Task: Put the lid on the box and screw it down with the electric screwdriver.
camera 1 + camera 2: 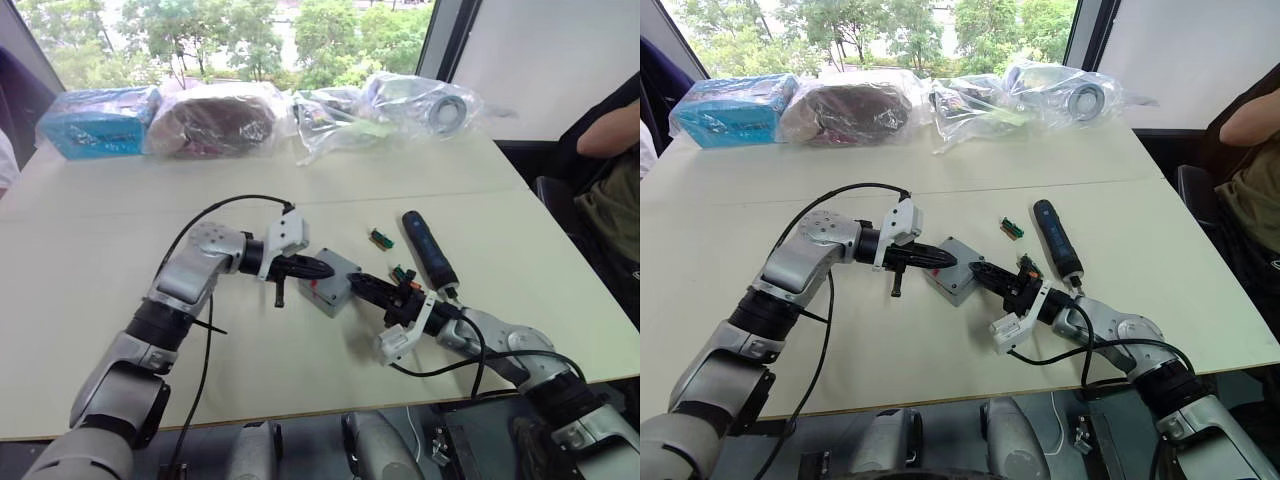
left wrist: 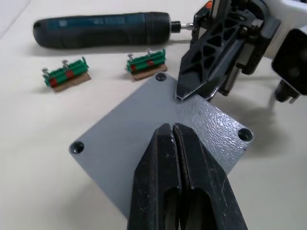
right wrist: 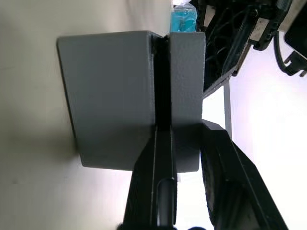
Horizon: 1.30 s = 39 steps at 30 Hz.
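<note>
The grey box (image 3: 110, 96) sits mid-table with the flat grey lid (image 2: 120, 143) lying over it. A dark gap shows between the two in the right wrist view. My left gripper (image 2: 171, 127) is shut, its tips resting on the lid's top face. My right gripper (image 1: 362, 285) comes in from the right and is shut on the lid's edge, with one finger in the gap and the other on top. The dark blue electric screwdriver (image 1: 428, 248) lies on the table just right of the box, untouched.
Two small green connector blocks (image 2: 64, 76) (image 2: 146, 61) lie between the box and the screwdriver. Plastic-wrapped items (image 1: 215, 118) line the far side of the table. A person's arm (image 1: 610, 130) shows at the right. The table's front edge (image 1: 300, 408) is close.
</note>
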Each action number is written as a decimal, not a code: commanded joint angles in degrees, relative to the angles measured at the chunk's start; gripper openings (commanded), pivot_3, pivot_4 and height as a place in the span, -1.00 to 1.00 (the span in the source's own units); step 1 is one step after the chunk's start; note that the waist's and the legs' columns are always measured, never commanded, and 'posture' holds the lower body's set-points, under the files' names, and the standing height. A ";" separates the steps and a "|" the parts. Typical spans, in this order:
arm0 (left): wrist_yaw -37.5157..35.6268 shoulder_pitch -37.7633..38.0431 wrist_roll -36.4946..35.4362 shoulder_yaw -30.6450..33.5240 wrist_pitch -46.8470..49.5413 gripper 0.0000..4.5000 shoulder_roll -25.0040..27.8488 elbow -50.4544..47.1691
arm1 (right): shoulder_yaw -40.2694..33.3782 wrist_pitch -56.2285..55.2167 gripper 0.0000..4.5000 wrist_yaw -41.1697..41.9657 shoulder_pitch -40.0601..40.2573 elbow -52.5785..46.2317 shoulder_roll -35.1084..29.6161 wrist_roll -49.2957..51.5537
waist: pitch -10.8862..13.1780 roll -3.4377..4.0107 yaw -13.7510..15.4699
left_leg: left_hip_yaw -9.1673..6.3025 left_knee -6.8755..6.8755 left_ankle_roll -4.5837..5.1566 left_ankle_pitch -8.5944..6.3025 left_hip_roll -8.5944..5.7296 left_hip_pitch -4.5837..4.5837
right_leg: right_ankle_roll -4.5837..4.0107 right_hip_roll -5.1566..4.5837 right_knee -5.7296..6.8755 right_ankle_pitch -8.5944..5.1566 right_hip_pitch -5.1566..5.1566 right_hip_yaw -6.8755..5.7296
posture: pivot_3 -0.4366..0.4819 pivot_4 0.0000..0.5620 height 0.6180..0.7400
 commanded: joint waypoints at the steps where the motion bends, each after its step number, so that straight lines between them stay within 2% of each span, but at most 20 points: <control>1: 0.84 0.66 2.78 -1.67 -1.02 -1.00 -0.22 0.72 | 0.67 -0.63 0.02 1.42 0.58 0.64 -1.25 -0.04 | -0.13 -0.08 -0.06 | 0.00 0.00 0.00 0.00 0.00 0.09 | -0.02 0.00 0.00 -0.01 0.08 0.00 | -0.05 -0.47 1.00; 3: 1.23 0.78 3.56 -1.99 -1.27 -1.00 -0.15 1.18 | 0.63 -1.25 0.31 1.46 0.50 0.61 -1.80 0.32 | -0.21 -0.10 -0.08 | -0.01 -0.02 0.00 0.00 0.00 0.33 | -0.10 0.00 -0.02 -0.07 0.34 0.00 | -0.05 -0.47 1.00; 5: 2.09 0.61 5.08 -2.53 -1.72 -1.00 -0.02 1.96 | 0.61 -2.60 0.66 1.36 0.30 0.64 -2.48 0.78 | -0.32 -0.10 -0.09 | -0.02 -0.13 0.01 -0.01 0.00 0.97 | -0.10 0.00 -0.24 -0.13 1.02 -0.01 | -0.05 -0.47 1.00; 7: 2.68 0.27 5.60 -2.72 -1.37 -1.00 -0.23 2.59 | 0.65 -3.89 0.94 0.98 0.02 0.64 -3.21 0.79 | -0.52 -0.19 -0.13 | -0.01 -0.13 0.01 -0.01 0.00 1.03 | 0.08 -0.01 -0.26 -0.25 1.10 0.01 | -0.05 -0.47 1.00; 8: 2.53 0.16 5.44 -2.78 -0.88 -1.00 -0.34 2.68 | 0.60 -4.53 0.98 0.64 -0.15 0.64 -3.64 0.72 | -0.66 -0.24 -0.13 | -0.01 -0.13 0.01 -0.01 0.00 1.04 | 0.12 0.00 -0.26 -0.27 1.11 0.03 | -0.05 -0.47 1.00; 15: 3.60 0.54 8.47 -4.84 2.28 -1.00 0.77 3.04 | 0.54 -12.33 0.98 -2.15 -1.74 0.24 -6.55 1.27 | -0.76 -0.30 -0.12 | -0.03 -0.13 0.01 -0.01 -0.03 1.00 | 0.18 -0.01 -0.28 -0.32 1.10 0.02 | -0.05 -0.47 1.00; 19: 3.23 1.44 7.66 -4.68 4.85 -1.00 1.12 1.69 | -0.46 -14.98 0.98 -3.35 -2.24 0.55 -7.12 1.68 | -0.78 -0.27 -0.24 | 0.01 -0.13 0.01 -0.01 -0.03 1.05 | 0.18 -0.01 -0.25 -0.31 1.09 0.08 | -0.05 -0.47 1.00; 22: 3.81 2.17 6.75 -3.89 5.70 -1.00 0.80 0.29 | -0.65 -15.81 0.98 1.07 -2.09 2.66 -6.50 10.23 | -0.78 -0.26 -0.24 | -0.01 -0.13 0.01 -0.01 -0.02 1.06 | 0.18 0.00 -0.23 -0.31 1.10 0.08 | -0.05 -0.47 1.00; 26: 3.50 1.93 -0.07 2.79 7.66 -1.00 0.55 -5.45 | 1.63 -12.09 0.98 14.43 -0.96 0.84 -6.51 27.50 | -0.75 -0.27 -0.32 | -0.01 -0.14 0.02 -0.01 -0.02 1.03 | 0.18 0.00 -0.25 -0.31 1.10 0.10 | -0.05 -0.47 1.00; 27: 3.28 1.84 -0.94 3.81 7.90 -1.00 0.96 -6.27 | 1.45 -10.89 0.80 16.55 -0.69 0.12 -6.32 29.62 | -0.69 -0.28 -0.32 | -0.01 -0.14 0.02 -0.01 -0.02 1.03 | 0.18 0.00 -0.25 -0.31 1.10 0.10 | -0.05 -0.47 1.00; 28: 3.22 1.64 -1.43 4.60 8.37 -1.00 1.50 -6.82 | 1.34 -9.85 0.72 18.67 -0.51 -0.47 -6.20 31.52 | -0.65 -0.28 -0.24 | -0.02 -0.14 0.02 -0.01 0.00 1.00 | 0.18 0.01 -0.25 -0.31 1.08 0.10 | -0.05 -0.47 1.00; 31: 4.58 0.68 -2.32 7.45 9.41 -1.00 3.24 -6.95 | 1.74 -1.87 0.25 28.50 1.43 -3.11 -5.86 42.25 | -0.60 -0.29 -0.16 | -0.05 -0.14 0.02 -0.01 0.00 0.87 | 0.18 0.01 -0.24 -0.30 0.94 0.08 | -0.05 -0.47 1.00; 35: 5.93 1.81 -1.03 9.91 8.52 -1.00 6.58 -6.76 | 1.01 17.52 -0.44 41.22 5.56 -10.50 -6.05 56.97 | -0.59 -0.28 -0.11 | -0.06 -0.14 0.02 -0.01 0.00 0.86 | 0.18 0.00 -0.25 -0.31 0.93 0.07 | -0.05 -0.47 1.00; 38: 7.15 3.32 0.25 9.33 7.19 -1.00 6.89 -4.43 | -0.26 32.32 -0.95 45.81 7.77 -16.68 -4.53 65.76 | -0.58 -0.26 -0.03 | -0.07 -0.15 0.02 -0.01 0.02 0.84 | 0.18 -0.01 -0.26 -0.31 0.92 0.06 | -0.05 -0.47 1.00; 39: 7.77 4.04 1.17 8.74 5.80 -1.00 6.58 -2.80 | -0.54 35.80 -0.98 45.73 7.91 -17.81 -3.32 66.52 | -0.58 -0.26 0.01 | -0.07 -0.15 0.02 -0.01 0.03 0.84 | 0.18 -0.01 -0.26 -0.32 0.93 0.06 | -0.05 -0.47 1.00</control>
